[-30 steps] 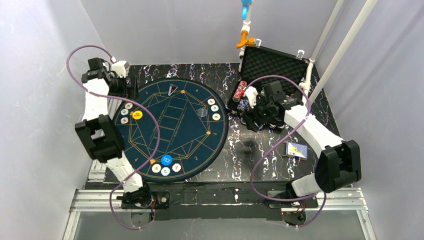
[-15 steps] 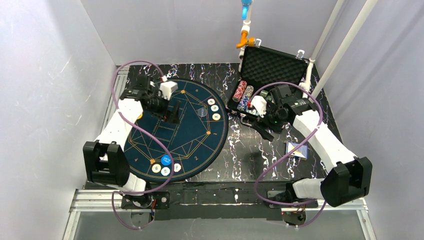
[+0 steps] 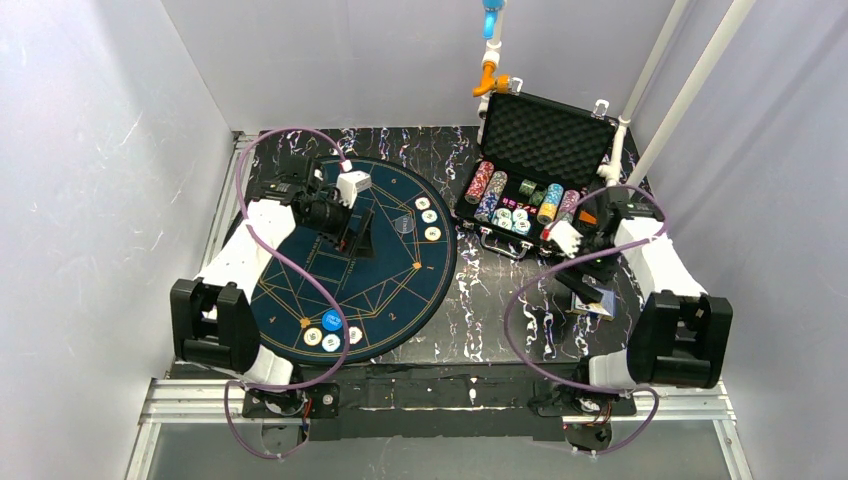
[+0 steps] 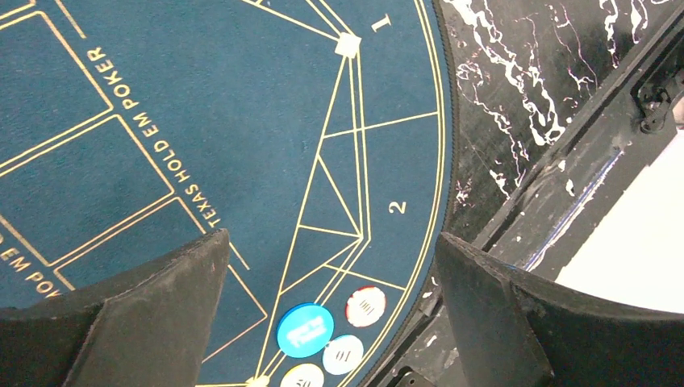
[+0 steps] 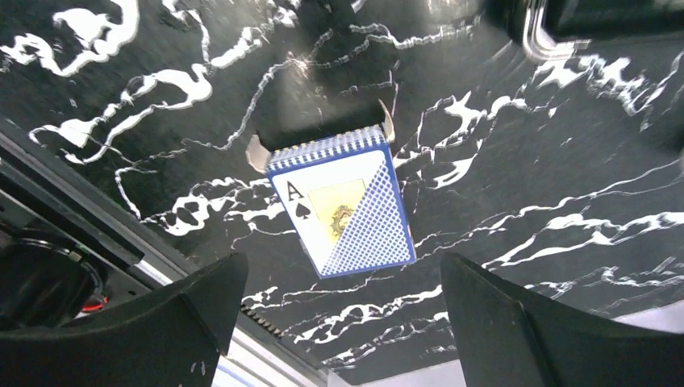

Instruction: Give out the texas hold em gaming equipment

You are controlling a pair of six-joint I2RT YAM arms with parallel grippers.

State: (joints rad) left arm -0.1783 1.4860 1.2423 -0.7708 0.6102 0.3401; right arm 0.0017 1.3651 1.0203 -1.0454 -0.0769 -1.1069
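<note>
– Blue and white, that card box (image 5: 343,210). Where does it lie against the right gripper (image 5: 343,258)?

– Flat on the black marbled table (image 5: 565,161), with the ace-of-spades face up. It sits in line with the gap between the two fingers (image 5: 516,322), and its near end is level with their tips. Neither finger touches it. The jaws stand spread, wider than the box, with nothing pinched.

– And the case (image 3: 545,130)?

– It lies open on the far right of the table, with its foam lid up. Rows of stacked poker chips (image 3: 520,205) fill its tray. From above, the right arm reaches over the table on the near side of the case, and the card box is just beside the fingers.

– What about the left gripper (image 4: 331,238)?

– It hangs over the round dark-blue mat (image 4: 202,121), about its middle. The fingers are wide apart and hold nothing.

– Is any equipment near it?

– The wrist view shows a blue button disc (image 4: 304,330) through the gap. Three white chips (image 4: 365,305) are clustered close around the disc, just inside the mat's gold-lined rim by the numeral 2. From above, that cluster lies at the mat's near edge, well apart from the fingers.

– Anything else on the mat?

– Three more white chips in a row (image 3: 428,217) lie by the right rim, also clear of the gripper.
</note>
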